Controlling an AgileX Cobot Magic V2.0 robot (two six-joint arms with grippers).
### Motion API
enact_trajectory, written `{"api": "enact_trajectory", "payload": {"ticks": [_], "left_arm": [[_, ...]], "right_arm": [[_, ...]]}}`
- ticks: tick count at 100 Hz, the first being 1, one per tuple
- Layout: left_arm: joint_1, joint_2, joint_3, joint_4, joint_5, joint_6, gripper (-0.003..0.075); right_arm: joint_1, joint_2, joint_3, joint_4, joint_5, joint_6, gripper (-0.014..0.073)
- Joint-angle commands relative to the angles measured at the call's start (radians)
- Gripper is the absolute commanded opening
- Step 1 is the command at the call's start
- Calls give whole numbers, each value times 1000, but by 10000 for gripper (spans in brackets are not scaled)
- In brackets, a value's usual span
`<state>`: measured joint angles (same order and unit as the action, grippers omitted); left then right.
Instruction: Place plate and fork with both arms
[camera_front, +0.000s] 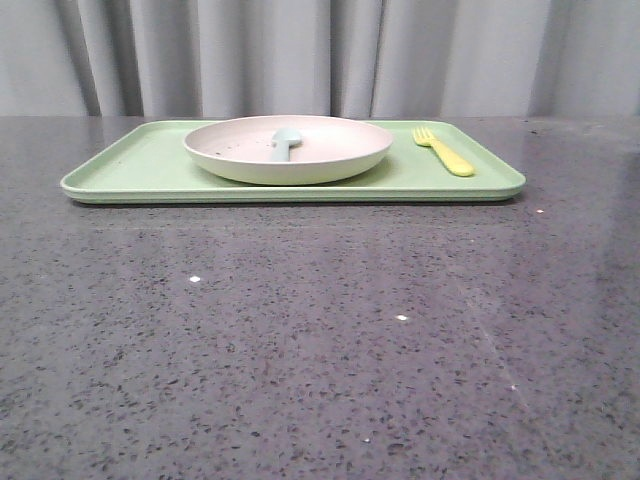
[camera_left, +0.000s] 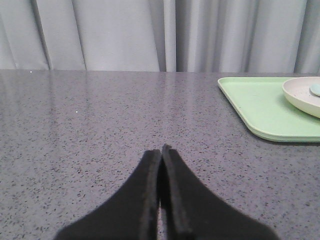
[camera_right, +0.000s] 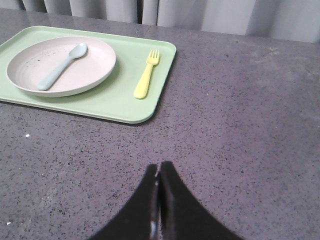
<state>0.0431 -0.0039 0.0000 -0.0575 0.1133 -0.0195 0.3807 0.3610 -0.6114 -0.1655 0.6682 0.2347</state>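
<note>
One spoon (camera_front: 285, 143) in plate (camera_front: 288, 150), fork (camera_front: 444, 151) beside, green tray (camera_front: 140, 165)

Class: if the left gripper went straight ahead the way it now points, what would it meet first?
Probably nothing but bare table: the shut left gripper points past the tray, which lies off to one side. Only the curtain stands beyond.

Neither arm shows in the front view. The left gripper (camera_left: 161, 150) appears only in its own wrist view — black fingers (camera_left: 145, 200) pressed together tip to tip, holding nothing. The right gripper (camera_right: 158, 167) looks the same in its wrist view — jaws closed, empty, raised above the surface.
</note>
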Motion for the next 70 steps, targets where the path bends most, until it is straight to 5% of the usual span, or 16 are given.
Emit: {"api": "enact_trajectory", "payload": {"ticks": [1, 34, 70], "left_arm": [[1, -32, 13, -3, -73, -3, -20], [1, -32, 13, -3, -73, -3, -20], [1, -32, 13, -3, -73, -3, -20]], "right_arm": [[-28, 8, -11, -28, -120, -10, -38], [-211, -79, 293, 44, -704, -10, -38], [-315, -237, 567, 113, -788, -10, -38]]}}
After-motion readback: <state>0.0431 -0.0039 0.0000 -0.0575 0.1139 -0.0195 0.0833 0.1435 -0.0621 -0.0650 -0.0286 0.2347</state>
